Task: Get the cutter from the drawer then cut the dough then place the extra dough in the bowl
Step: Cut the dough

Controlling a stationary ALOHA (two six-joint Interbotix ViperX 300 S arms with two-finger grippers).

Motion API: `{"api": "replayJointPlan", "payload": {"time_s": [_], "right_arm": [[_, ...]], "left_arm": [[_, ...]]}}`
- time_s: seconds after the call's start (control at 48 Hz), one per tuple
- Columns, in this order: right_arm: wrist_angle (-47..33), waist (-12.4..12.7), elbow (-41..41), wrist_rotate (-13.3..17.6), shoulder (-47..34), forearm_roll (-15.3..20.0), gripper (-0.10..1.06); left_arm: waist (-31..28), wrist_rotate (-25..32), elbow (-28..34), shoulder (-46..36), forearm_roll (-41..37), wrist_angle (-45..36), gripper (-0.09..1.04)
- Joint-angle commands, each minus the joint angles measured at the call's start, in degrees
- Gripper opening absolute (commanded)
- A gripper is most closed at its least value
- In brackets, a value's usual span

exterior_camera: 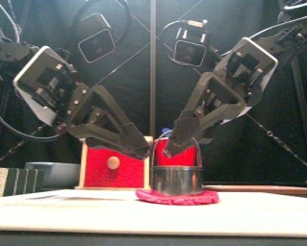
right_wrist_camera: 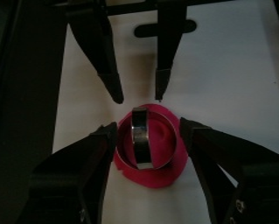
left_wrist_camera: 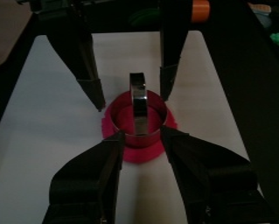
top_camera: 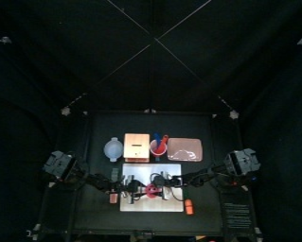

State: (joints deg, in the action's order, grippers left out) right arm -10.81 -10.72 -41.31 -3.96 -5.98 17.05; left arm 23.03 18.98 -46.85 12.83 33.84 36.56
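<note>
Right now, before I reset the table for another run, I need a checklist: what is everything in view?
Board: one, white, front middle of the table.
Dough: one, pink-red, flat on the board.
Cutter: one, metal, standing on the dough.
Box: one, pale wood with a red front, behind the board.
Bowl: one, blue-grey, left of the box.
Cup: one, red, right of the box.
Tray: one, pink, right of the cup.
Orange toy: one, by the board's front right corner, too small to identify.
Left gripper: open, jaws flanking the dough.
Right gripper: open, jaws flanking the dough from the opposite side.
</note>
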Motion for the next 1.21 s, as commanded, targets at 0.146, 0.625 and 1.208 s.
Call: {"api": "replayJointPlan", "payload": {"time_s": [0.146, 0.625, 1.208], "right_arm": [[4.92, 0.18, 3.43, 0.00, 2.55, 0.09, 0.91], [10.46, 0.44, 6.15, 0.09, 2.55, 1.23, 0.91], [12.48, 0.88, 6.50, 0.18, 2.46, 1.23, 0.91]], "left_arm": [[-0.18, 0.09, 0.53, -0.09, 0.09, 0.62, 0.77], [-0.88, 0.70, 0.09, 3.34, 1.67, 6.15, 0.66], [-0.88, 1.05, 1.49, 4.57, -0.26, 6.50, 0.49]]}}
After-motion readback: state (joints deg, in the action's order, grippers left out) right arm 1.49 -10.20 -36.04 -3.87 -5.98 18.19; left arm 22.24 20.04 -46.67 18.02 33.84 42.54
